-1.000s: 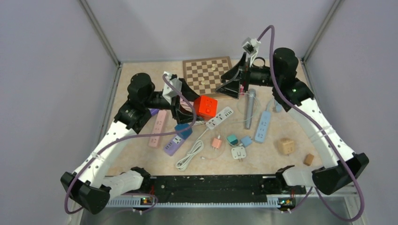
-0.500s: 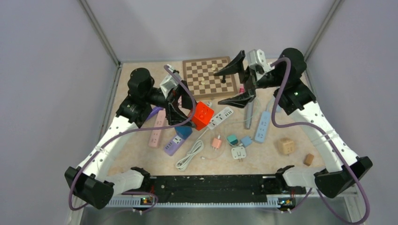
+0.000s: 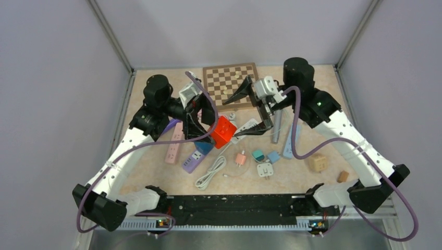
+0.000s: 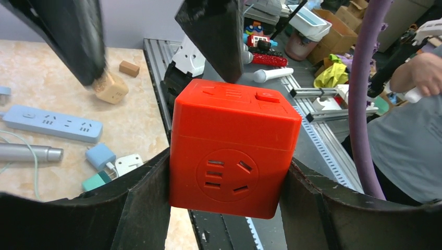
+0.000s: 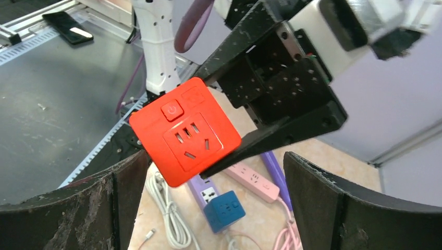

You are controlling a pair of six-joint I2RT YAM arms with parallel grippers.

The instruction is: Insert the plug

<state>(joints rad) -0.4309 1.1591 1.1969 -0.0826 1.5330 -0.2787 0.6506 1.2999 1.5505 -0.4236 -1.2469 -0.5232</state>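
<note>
— Where do we have the red socket cube (image 3: 222, 130)?

— Clamped in our left claw (image 4: 226, 172). One black finger (image 4: 140, 203) presses on each side of it, and it sits tilted. In the left wrist view a five-hole socket face looks back at us.

— And our right claw (image 3: 235, 118)?

— Spread wide, holding nothing. It faces the cube from the far-right side, and the cube face with the button and another socket is turned toward it. One of its fingertips (image 3: 242, 133) is just beside the cube's right edge, over the white power strip (image 3: 249, 125). We cannot tell whether it touches the cube.

— The plugs?

— On the table (image 3: 156, 174), to the near right of the cube and apart from both claws. The pink plug (image 3: 240, 159) is nearest the cube, then come the teal plug (image 3: 257, 154) and the blue plug (image 3: 273, 156). The white adapter (image 3: 265, 170) lies just nearer to us than those two. We cannot tell which one is meant for the cube.

— Anything close against the cube?

— A blue cube adapter (image 3: 203, 146) lies just on its near-left side, and a coiled white cable (image 3: 211, 174) lies nearer to us than that.
</note>
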